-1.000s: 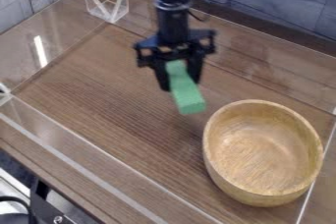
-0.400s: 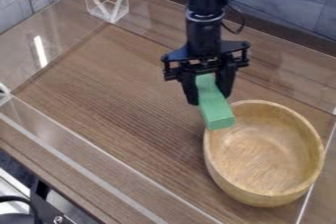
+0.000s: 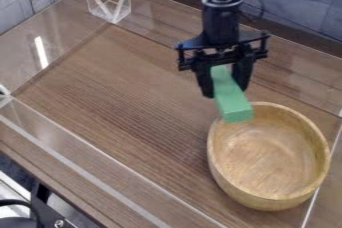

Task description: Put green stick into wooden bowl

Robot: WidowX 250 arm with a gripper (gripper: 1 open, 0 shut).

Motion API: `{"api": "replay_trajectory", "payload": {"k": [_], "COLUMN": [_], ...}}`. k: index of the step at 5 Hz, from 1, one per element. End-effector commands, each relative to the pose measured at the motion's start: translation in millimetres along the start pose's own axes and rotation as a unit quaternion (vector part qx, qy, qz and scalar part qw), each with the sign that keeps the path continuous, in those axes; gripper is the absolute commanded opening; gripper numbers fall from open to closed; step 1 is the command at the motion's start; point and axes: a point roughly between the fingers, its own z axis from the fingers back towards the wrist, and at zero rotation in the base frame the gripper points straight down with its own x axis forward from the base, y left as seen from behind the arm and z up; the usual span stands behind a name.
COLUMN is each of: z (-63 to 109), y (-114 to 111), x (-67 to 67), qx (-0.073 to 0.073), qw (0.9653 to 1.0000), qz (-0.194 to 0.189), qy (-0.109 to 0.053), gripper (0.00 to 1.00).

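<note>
Hand: black jointed robot hand (image 3: 223, 70), closed on the stick's upper end, reaching in from the far side of the surface.
Stick: flat rectangular bar, solid bright green (image 3: 233, 101), gripped at the top, lower part hanging out below the fingers, slightly tilted, bottom end toward the bowl.
Stick vs hand: upper end between the fingers and partly hidden by them, rest in plain view underneath.
Stick vs bowl: lower end overlapping the far rim in this view, toward the left part of that rim. Contact with rim: cannot tell. Height above it: cannot tell.
Bowl: wide, shallow, round, light tan wood with thick rim (image 3: 270, 162), sitting upright on the brown wood-grain surface (image 3: 127, 87), near the right edge of the view.
Bowl interior: pale wood showing across the bottom and walls.
Far left corner: clear V-shaped stand (image 3: 110, 6), well apart from bowl and stick.
Near left corner: black cable (image 3: 19, 204), partly cut off by the view's edge.
</note>
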Motion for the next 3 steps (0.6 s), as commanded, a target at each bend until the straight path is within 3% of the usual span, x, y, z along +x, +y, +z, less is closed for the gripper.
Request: {"api": "replay_trajectory", "payload": {"k": [1, 2, 3], "z": [24.0, 21.9, 9.5], "y": [-7, -5, -17], "x": [-6.2, -15.3, -31.9], "qx": [-0.037, -0.042, -0.044], "qw": [0.9988, 0.9985, 0.9985], "qz": [0.008, 0.019, 0.013], "qy": [-0.029, -0.029, -0.028], "gripper": [0.0, 0.0, 0.0]}}
